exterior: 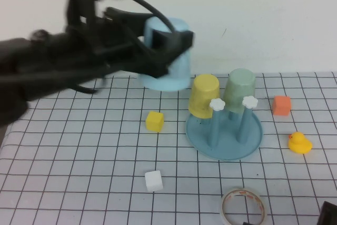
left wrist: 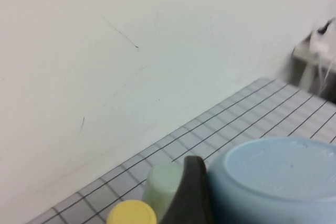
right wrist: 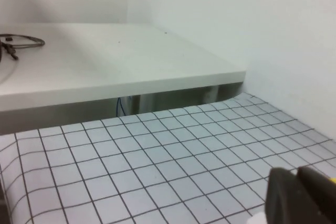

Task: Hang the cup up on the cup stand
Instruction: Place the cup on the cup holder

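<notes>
My left gripper [exterior: 169, 51] is shut on the light blue cup [exterior: 171, 75]. It holds the cup upside down in the air, behind and to the left of the cup stand [exterior: 224, 145]. In the left wrist view a dark finger [left wrist: 190, 192] presses on the cup [left wrist: 278, 182]. The stand holds a yellow cup [exterior: 203, 96] and a pale green cup [exterior: 240, 90] upside down at its back. Two front pegs with white caps [exterior: 217, 104] are bare. My right gripper [exterior: 329, 214] sits at the table's front right corner, its fingers [right wrist: 286, 195] together and empty.
A yellow cube [exterior: 154, 121] and a white cube [exterior: 153, 181] lie left of the stand. An orange cube [exterior: 281, 105] and a rubber duck [exterior: 298, 143] lie to its right. A tape roll [exterior: 243, 207] lies near the front edge.
</notes>
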Robot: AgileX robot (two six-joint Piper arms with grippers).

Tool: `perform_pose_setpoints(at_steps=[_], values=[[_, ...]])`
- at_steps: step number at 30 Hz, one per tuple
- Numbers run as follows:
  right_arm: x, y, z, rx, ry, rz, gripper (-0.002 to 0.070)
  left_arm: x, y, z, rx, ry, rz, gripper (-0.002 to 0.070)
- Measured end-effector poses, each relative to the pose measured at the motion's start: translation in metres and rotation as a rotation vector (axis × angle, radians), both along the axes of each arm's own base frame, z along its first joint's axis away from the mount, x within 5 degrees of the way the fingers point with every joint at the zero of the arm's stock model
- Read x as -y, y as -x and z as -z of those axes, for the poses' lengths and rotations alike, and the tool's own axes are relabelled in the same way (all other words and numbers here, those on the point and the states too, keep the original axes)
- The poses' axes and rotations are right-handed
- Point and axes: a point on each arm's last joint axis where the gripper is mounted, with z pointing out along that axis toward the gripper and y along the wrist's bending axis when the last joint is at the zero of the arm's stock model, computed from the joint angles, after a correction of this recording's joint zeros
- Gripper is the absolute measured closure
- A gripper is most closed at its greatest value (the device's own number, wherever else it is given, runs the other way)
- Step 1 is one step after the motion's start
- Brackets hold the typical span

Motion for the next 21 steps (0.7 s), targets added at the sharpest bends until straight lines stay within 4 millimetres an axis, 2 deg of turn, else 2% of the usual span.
perform_pose_setpoints(at_steps=[4,7,11,14,17,21], values=[[0.003,0.001,-0.001,-0.025,0.018,0.011,0.0666,0.018,0.001,0.010,0.001,-0.060,-0.028,0.0114],[0.003,0.000,-0.001,-0.030,0.059,0.017,0.0667,0.024,-0.002,0.017,-0.015,-0.067,-0.003,0.0114],[-0.008,-0.006,-0.011,-0.037,0.188,-0.003,0.0668,0.033,-0.005,0.012,-0.002,-0.043,0.064,0.0115],[-0.018,-0.012,-0.025,-0.048,0.338,-0.022,0.0668,0.039,-0.006,0.005,0.003,-0.009,0.111,0.0115],[-0.024,-0.018,-0.054,-0.006,0.479,-0.037,0.0668,0.045,-0.009,-0.001,0.019,0.010,0.161,0.0115],[-0.019,-0.019,-0.086,0.039,0.692,-0.058,0.0668,0.055,-0.019,-0.001,0.034,0.013,0.212,0.0115]])
